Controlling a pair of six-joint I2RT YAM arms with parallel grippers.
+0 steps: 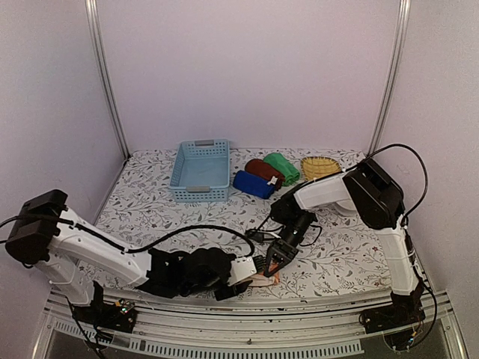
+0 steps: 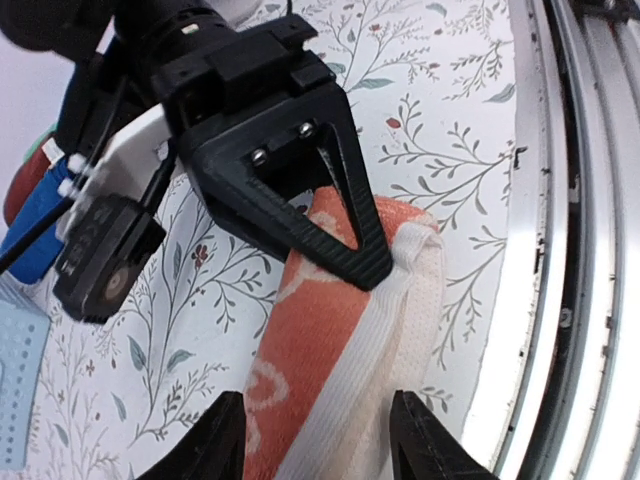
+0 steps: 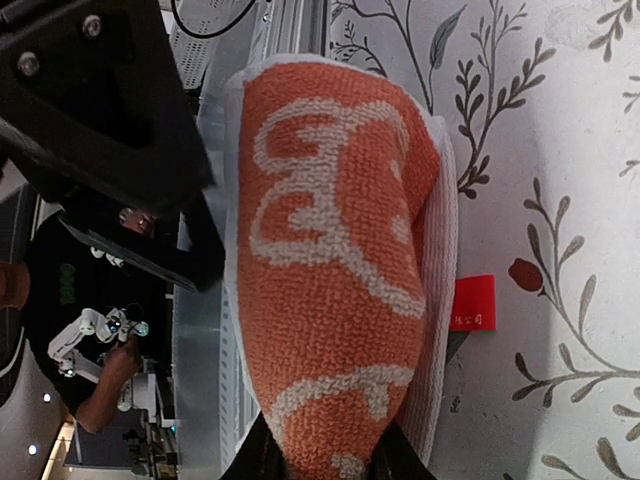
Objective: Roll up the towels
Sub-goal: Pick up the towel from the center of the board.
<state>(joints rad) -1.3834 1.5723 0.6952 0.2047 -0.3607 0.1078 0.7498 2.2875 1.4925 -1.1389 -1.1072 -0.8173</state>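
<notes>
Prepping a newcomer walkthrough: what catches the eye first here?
The orange towel at the table's near edge, with the right jaws shut on it and the left jaws open around it. Next, three rolled towels, blue, maroon and green, lie at the far side between the basket and the wicker tray.

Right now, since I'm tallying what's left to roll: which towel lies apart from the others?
The orange towel with white pattern, at the near table edge. The blue, maroon and green towels lie rolled together at the back, beside the basket.
</notes>
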